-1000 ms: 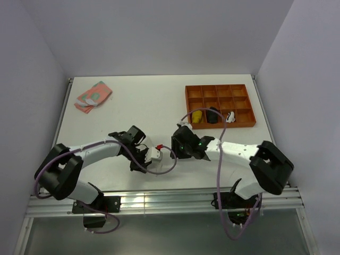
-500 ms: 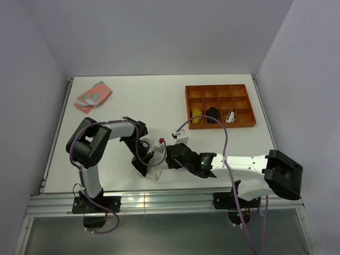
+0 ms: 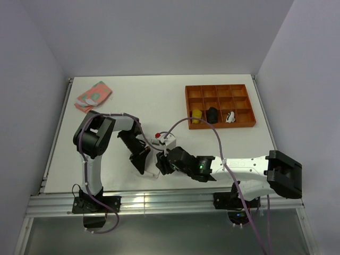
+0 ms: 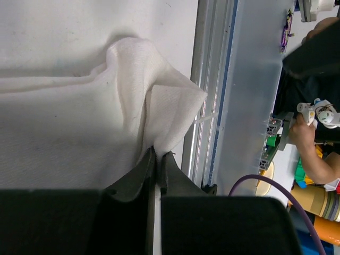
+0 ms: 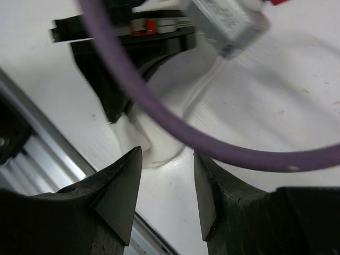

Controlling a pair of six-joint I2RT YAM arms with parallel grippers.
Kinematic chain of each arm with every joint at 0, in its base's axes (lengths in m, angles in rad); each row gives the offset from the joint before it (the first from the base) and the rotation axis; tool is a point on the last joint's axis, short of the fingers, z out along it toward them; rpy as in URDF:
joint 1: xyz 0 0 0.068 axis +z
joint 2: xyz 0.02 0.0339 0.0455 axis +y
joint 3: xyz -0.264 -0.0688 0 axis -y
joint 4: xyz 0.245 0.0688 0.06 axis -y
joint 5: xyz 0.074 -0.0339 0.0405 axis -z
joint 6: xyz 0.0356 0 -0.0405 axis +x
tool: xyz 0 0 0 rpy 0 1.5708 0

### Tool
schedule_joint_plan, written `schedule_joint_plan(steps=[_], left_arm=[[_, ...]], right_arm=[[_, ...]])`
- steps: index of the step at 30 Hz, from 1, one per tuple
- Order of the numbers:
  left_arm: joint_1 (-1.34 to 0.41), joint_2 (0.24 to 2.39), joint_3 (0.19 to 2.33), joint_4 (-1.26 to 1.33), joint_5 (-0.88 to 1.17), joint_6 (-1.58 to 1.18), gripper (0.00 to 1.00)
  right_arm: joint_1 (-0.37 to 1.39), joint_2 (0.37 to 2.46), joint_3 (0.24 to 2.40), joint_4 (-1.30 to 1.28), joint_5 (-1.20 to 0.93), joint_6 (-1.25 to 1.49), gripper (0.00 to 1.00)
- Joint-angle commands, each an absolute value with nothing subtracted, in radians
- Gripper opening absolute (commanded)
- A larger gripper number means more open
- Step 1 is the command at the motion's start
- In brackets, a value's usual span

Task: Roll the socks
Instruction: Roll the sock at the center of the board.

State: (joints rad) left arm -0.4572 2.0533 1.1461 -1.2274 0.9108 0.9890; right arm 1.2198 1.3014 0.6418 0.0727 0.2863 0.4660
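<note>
L claw [image 4: 158, 156] is pinched tight on a fold of the white sock [image 4: 133, 79]; fabric bunches up just ahead of its tips. I see the sock lying on the desk [image 3: 159, 101] near the front edge, btwn the two arms; R claw [image 5: 167, 154] stands apart, w/ the sock's bunched end just ahead of its gap, nothing held. A purple cable [image 5: 122, 79] crosses that view; far side has the orange tray [image 3: 217, 86] at right and a pink-green cloth [image 3: 93, 95] at left, both well apart from the sock.
</note>
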Motion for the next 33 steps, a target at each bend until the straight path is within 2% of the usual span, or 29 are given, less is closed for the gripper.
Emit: schedule_joint_plan(steps=[1,16,28,31,33], left_arm=[[-0.456,2.045,1.157,-1.188,0.913,0.959,0.0],[-0.462,2.056,1.149,-1.126,0.894,0.887,0.0],[-0.465,2.042,1.15,-1.111,0.913,0.874,0.0],[-0.463,2.039,1.15,-1.106,0.919,0.873,0.0],[-0.463,2.033,1.144,-1.088,0.922,0.861,0.01]], right_arm=[[1.224,1.298,0.675,0.127,0.174,0.376,0.51],[1.246,1.587,0.824,0.175,0.094,0.324,0.5],[1.262,1.649,0.798,0.213,0.103,0.397,0.46],[1.264,1.644,0.773,0.233,0.117,0.425,0.37],[1.264,1.654,0.772,0.232,0.118,0.442,0.25]])
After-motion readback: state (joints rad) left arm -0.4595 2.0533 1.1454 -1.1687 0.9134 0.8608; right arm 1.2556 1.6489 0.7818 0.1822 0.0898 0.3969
